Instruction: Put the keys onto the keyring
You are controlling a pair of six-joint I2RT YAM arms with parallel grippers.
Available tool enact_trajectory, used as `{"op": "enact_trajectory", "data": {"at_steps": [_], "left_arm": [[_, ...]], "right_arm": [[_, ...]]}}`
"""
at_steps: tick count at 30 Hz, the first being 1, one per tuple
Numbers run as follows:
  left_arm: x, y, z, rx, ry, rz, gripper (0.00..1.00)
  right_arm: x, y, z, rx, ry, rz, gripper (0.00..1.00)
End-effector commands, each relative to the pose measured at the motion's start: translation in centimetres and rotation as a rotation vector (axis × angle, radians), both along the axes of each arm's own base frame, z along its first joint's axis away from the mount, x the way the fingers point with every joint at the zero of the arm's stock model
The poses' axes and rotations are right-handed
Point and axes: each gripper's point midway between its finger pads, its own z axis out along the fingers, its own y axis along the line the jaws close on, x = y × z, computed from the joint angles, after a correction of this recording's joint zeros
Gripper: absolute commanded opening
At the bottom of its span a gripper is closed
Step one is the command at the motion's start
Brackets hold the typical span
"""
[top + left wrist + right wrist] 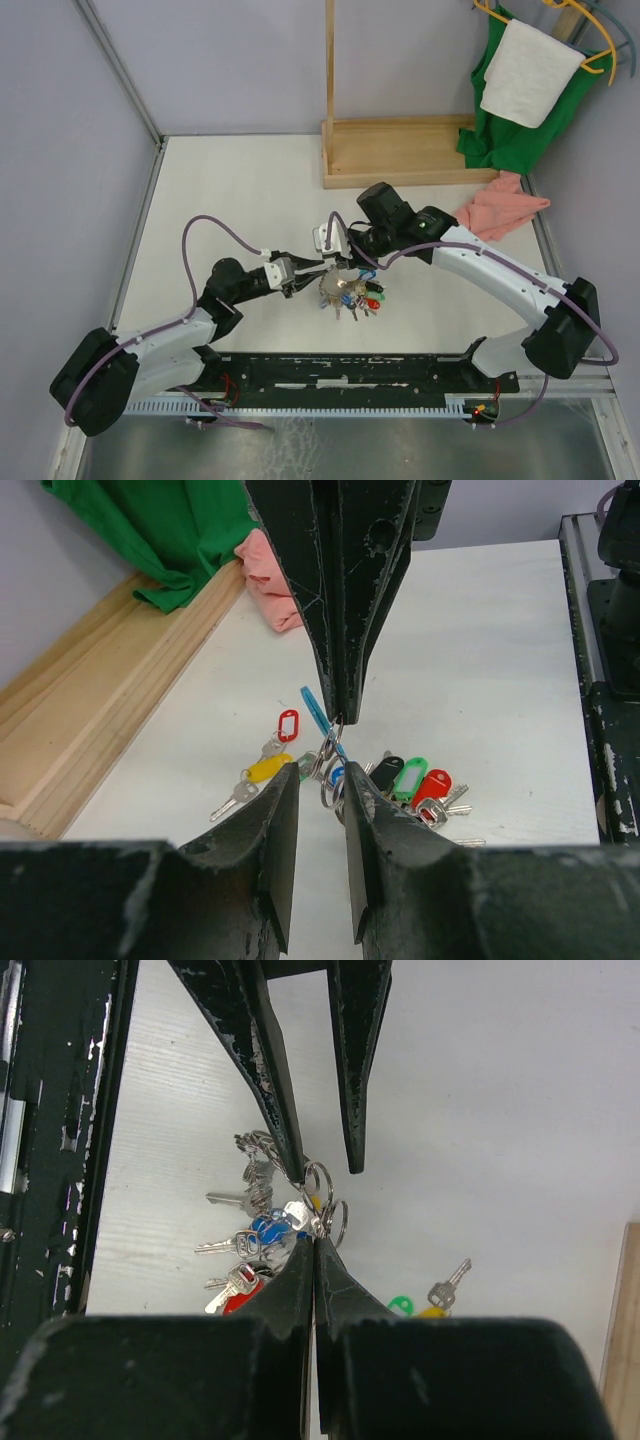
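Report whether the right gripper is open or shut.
Shut: right gripper fingers meet at the tips, pinching the keyring.

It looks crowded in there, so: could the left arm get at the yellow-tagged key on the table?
Probably yes. The yellow-tagged key lies uncovered on the table, well below the open left gripper; only the right gripper, shut on the keyring, crowds the way.

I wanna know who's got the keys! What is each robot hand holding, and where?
The right gripper pinches the keyring by its loop, at the fingertips. The left gripper straddles that loop too; whether it grips cannot be told.
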Motion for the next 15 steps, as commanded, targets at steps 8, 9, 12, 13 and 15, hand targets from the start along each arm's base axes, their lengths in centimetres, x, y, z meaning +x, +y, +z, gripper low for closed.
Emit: {"op": "enact_trajectory", "data": {"at_steps": [8,9,12,13,15], "left_arm": [[0.7,1.1,3.3,-0.032,-0.118,0.076,0.32],[0.8,1.3,3.2,-0.031,-0.121,0.091,0.32],[1.2,1.7,2.9,-0.019,-0.123,0.123,0.32],[1.2,1.6,2.8,-0.01,-0.122,0.119,0.32],[1.0,1.2,2.4,0.007,-0.115,0.09,0.32]], "right_arm": [[-1.3,1.3,3.7,0.152,-0.082,0.113,0.01],[-1.4,1.2,3.6,0.15,-0.075,0.115,0.01],[-1.5,1.1,3.3,0.148,-0.073,0.116,0.01],[-1.5,1.1,3.2,0.146,-0.076,0.113,0.01],[-1.4,1.0,3.1,0.144,-0.082,0.107,0.01]]}}
